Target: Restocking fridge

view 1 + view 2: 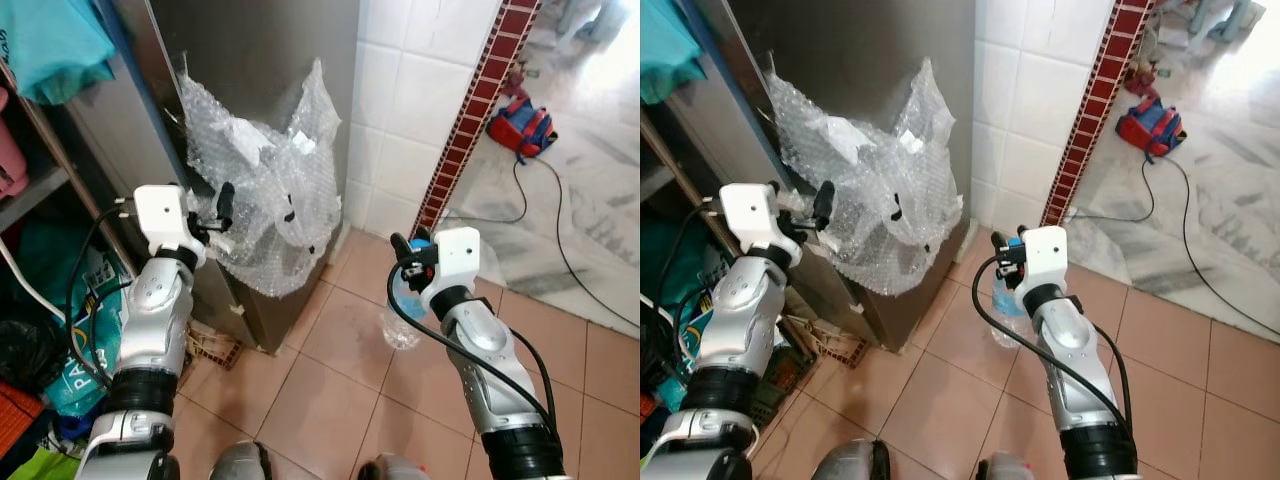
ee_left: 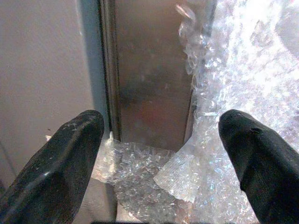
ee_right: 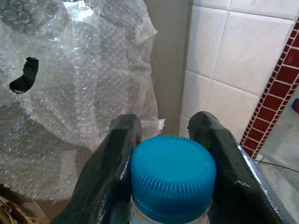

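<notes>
A clear plastic bottle [image 1: 402, 318] with a blue cap [image 3: 173, 172] hangs above the tiled floor, and my right gripper [image 3: 168, 135] is shut on its neck just under the cap. The steel fridge [image 1: 260, 60] stands ahead on the left, its side draped in bubble wrap [image 1: 265, 190]. My left gripper [image 2: 161, 140] is raised and open right at the fridge's edge, with the door seam [image 2: 110, 70] and bubble wrap [image 2: 233, 70] between its fingers [image 2: 60, 163].
A shelf with a teal bag [image 1: 50, 40] and packed goods [image 1: 60, 350] stands to the left. White wall tiles [image 1: 400, 100] with a red strip [image 1: 480, 100] lie right of the fridge. A red-blue bag [image 1: 522, 127] and a black cable [image 1: 560, 250] lie on the floor at the right.
</notes>
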`<state>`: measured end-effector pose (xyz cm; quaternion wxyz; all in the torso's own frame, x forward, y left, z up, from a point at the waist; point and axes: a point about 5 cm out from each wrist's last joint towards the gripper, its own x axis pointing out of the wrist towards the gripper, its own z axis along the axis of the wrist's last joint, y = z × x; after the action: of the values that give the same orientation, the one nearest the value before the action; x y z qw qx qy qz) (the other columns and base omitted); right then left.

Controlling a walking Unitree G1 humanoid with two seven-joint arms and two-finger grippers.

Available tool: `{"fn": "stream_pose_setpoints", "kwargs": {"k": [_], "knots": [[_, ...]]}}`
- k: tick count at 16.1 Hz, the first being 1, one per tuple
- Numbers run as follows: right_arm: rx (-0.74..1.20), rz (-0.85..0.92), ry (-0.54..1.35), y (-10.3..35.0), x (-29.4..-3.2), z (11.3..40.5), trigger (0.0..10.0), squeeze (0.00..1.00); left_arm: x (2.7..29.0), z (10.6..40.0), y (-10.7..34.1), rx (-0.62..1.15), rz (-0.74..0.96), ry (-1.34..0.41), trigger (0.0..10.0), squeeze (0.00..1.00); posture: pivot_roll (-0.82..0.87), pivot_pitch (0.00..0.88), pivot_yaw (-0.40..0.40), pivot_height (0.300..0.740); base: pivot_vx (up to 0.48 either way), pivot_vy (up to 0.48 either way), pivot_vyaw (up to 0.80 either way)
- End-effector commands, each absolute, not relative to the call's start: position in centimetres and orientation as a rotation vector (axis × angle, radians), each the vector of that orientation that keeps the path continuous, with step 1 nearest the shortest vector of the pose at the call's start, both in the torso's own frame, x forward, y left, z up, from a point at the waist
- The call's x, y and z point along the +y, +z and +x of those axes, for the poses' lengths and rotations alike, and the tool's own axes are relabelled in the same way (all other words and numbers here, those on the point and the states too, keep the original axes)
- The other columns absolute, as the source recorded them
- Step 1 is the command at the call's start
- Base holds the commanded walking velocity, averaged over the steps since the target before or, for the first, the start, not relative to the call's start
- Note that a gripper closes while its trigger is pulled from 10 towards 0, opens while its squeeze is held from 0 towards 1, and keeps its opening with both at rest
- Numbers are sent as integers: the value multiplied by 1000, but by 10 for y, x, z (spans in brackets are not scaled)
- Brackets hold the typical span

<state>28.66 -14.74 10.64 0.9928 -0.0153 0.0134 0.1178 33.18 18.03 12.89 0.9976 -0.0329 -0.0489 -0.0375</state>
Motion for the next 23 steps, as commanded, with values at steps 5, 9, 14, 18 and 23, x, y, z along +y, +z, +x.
{"fn": "stream_pose_setpoints", "kwargs": {"k": [5,9,14,18,23], "knots": [[-17,-52,233,120,-147,290,10000,0,196,346,134,-78,-83,-89,10000,0,-57,127,22,740,0,0,0],[-11,-55,226,119,-147,289,10000,0,192,355,132,-53,-122,-139,10000,0,-62,125,26,740,0,0,0],[-3,-62,216,117,-148,287,10000,0,156,360,129,-14,-167,-336,10000,0,-64,120,27,740,0,0,0],[-3,-69,218,118,-147,290,10000,0,138,359,120,27,-155,-421,10000,0,-66,109,18,740,0,0,0],[17,-87,145,114,-154,290,10000,0,104,354,115,36,-135,-541,10000,0,-63,105,26,740,0,0,-146]]}}
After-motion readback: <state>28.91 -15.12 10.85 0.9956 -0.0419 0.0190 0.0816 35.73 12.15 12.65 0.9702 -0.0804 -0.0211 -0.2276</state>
